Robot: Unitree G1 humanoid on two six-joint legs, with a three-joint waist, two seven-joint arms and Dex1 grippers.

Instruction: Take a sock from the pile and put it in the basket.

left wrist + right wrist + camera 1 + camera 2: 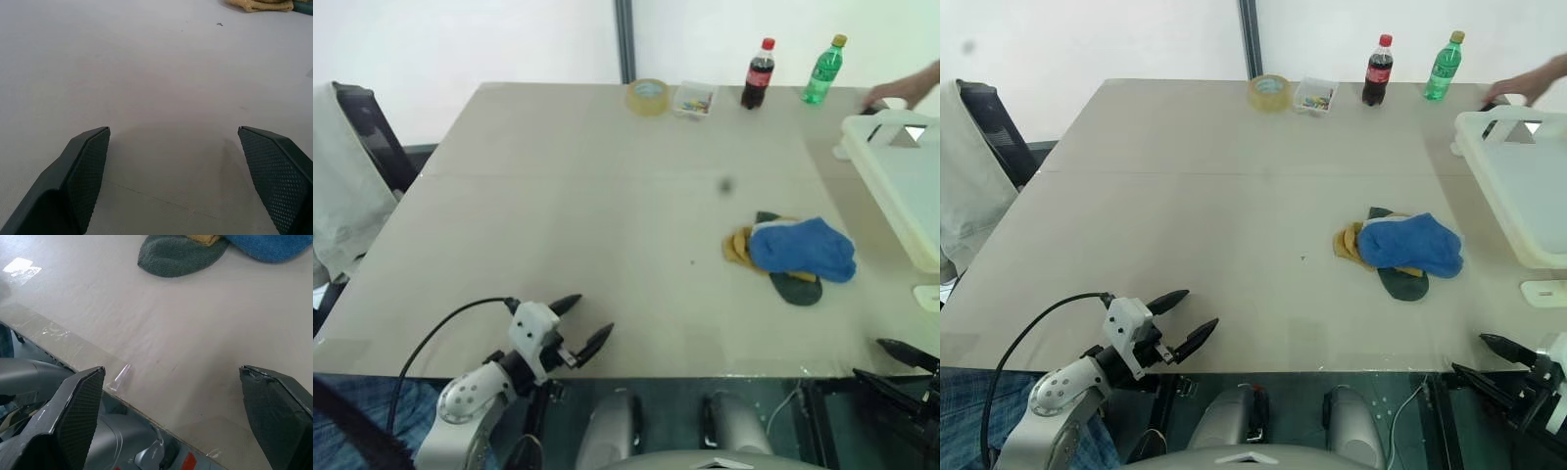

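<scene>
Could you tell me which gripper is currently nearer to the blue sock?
Right. The right gripper sits at the table edge below the blue sock; the left gripper is farther off.

We see the sock [803,250], bright royal-blue and fuzzy, lying flat on top of the pile [787,258] on the right half of the counter [558,215]. Beneath it a mustard-yellow sock [739,246] pokes out on the side away from the basket, and a dark green sock [797,288] juts toward the near edge. The basket [901,176], cream-white with a thick rim and a handle cut-out, sits at the counter's right edge, near the pile but apart from it.
</scene>
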